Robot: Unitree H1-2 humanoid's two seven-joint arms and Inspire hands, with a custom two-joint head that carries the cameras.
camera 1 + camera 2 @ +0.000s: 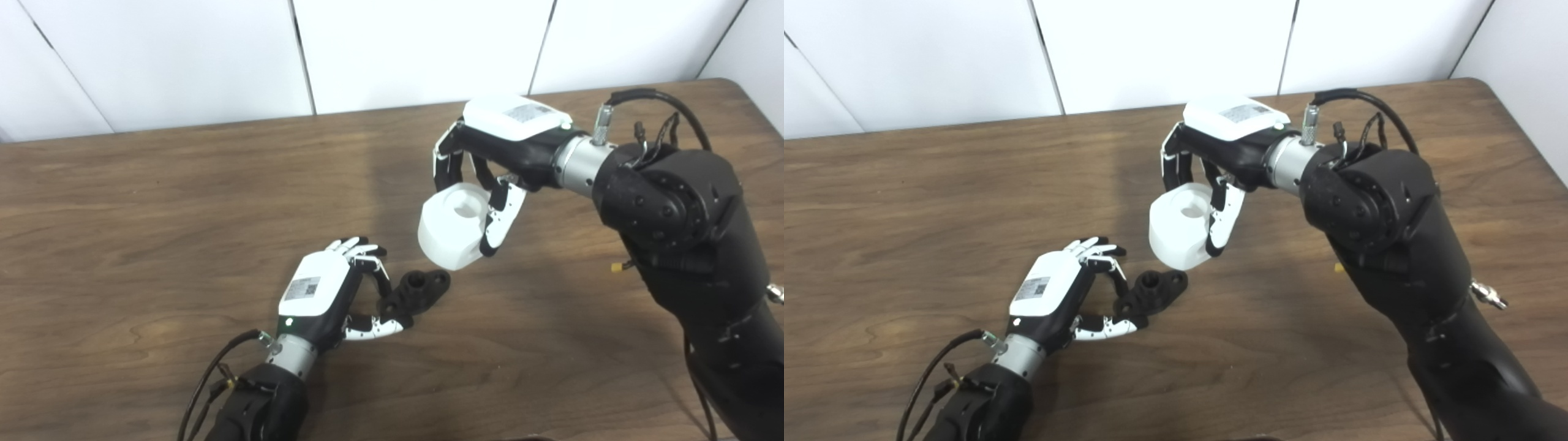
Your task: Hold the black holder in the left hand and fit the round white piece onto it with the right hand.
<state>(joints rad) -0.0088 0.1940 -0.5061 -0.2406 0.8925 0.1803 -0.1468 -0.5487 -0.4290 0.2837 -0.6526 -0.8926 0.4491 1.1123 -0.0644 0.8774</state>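
The black holder (418, 289) is a small flanged part with a round socket, just above the wooden table (153, 202) near its middle. My left hand (334, 291) is shut on the holder's near end, thumb below and fingers curled over it. The round white piece (452, 225) is a thick cylinder with a central recess, held tilted in the air above and right of the holder. My right hand (490, 156) is shut on it from above, fingers behind and thumb down its front. A small gap separates the white piece from the holder (1153, 289).
White wall panels (416, 49) stand behind the table's far edge. The bulky right forearm (686, 226) crosses the right side of the table. A cable (208, 373) loops by the left wrist.
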